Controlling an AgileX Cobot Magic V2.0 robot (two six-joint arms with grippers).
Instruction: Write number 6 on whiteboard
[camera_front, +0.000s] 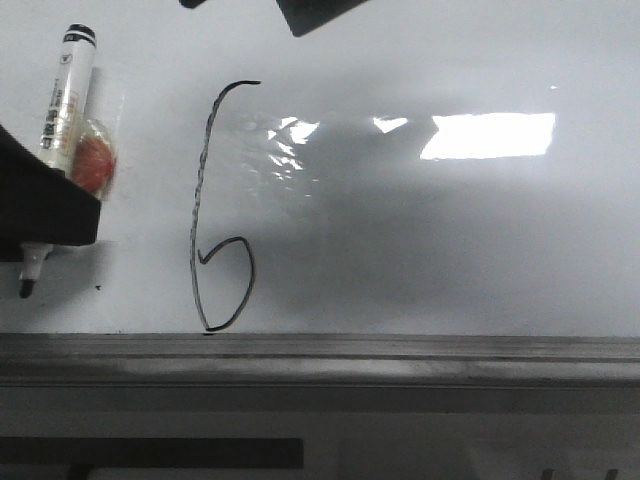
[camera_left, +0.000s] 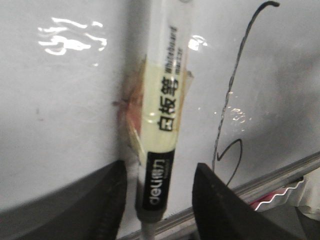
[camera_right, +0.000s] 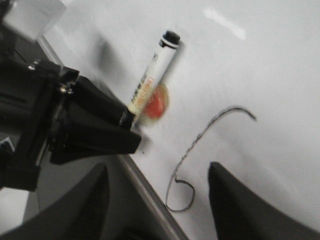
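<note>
Light shows mostly as glare. In the upper right of the front view a bright white rectangle of light (camera_front: 488, 136) lies on the glossy whiteboard (camera_front: 420, 250), with smaller broken glints (camera_front: 290, 135) to its left near the centre. A soft grey shadow (camera_front: 400, 200) spreads beneath them. Below the board, across the bottom of the frame, runs a dark grey surface (camera_front: 450, 430) with a dark strip (camera_front: 150, 452) at the lower left. In the right wrist view a faint streak of light (camera_right: 225, 22) sits at the upper right, and a blurred pale block (camera_right: 35, 17) at the upper left.
</note>
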